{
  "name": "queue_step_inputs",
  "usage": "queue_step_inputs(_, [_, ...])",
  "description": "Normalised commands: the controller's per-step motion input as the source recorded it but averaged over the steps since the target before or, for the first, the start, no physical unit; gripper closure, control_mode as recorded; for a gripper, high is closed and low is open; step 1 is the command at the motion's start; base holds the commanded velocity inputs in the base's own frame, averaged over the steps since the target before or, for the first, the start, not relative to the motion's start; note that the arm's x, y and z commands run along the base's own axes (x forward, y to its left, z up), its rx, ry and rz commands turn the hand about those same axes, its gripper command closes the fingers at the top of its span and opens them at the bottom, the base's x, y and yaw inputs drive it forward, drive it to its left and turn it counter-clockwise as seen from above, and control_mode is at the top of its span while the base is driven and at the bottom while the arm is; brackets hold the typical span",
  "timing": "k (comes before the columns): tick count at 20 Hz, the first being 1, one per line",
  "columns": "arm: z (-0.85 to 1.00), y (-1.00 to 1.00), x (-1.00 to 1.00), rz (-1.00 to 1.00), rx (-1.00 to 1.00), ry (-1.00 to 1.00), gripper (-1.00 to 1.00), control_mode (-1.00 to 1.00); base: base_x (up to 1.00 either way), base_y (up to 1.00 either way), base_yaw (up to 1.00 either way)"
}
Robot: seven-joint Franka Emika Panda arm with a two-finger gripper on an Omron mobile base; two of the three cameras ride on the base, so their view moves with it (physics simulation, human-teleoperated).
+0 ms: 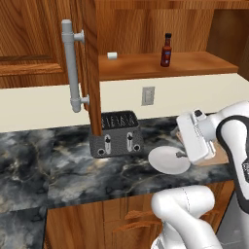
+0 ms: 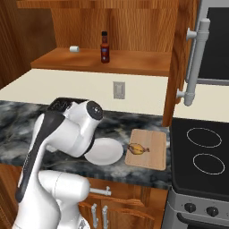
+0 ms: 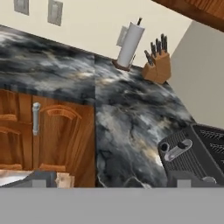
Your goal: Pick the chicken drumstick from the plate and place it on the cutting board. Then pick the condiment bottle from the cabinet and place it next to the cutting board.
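With the drumstick (image 2: pixel 137 149) lying on the board (image 2: pixel 146 149) at lower centre, I judge the bottle (image 2: pixel 105 47) on the cabinet (image 2: pixel 107 60) shelf, upper centre, my next target; my claw's spread I cannot tell.

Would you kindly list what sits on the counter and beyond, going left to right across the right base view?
Plate → chicken drumstick, lying on the cutting board → stove burners.
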Motion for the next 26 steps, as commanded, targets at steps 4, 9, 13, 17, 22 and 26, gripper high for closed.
queue_step_inputs(4, [0.08, 0.00, 0.00, 0.00, 0.18, 0.09, -1.00, -1.00, 0.00, 0.00, 0.00])
queue_step_inputs(9, [0.12, 0.00, 0.00, 0.00, 0.17, 0.08, -1.00, -1.00, 0.00, 0.00, 0.00])
queue_step_inputs(13, [0.18, 0.06, 0.00, 0.00, 0.15, 0.02, -1.00, -1.00, 0.00, 0.00, 0.00])
queue_step_inputs(17, [0.23, 0.12, 0.00, 0.00, 0.12, 0.00, -1.00, -1.00, 0.00, 0.00, 0.00])
queue_step_inputs(22, [0.23, 0.14, 0.00, 0.00, 0.09, 0.00, -1.00, -1.00, 0.00, 0.00, 0.00])
queue_step_inputs(26, [0.29, 0.08, 0.00, -0.02, 0.06, 0.00, -1.00, -1.00, 0.00, 0.00, 0.00])
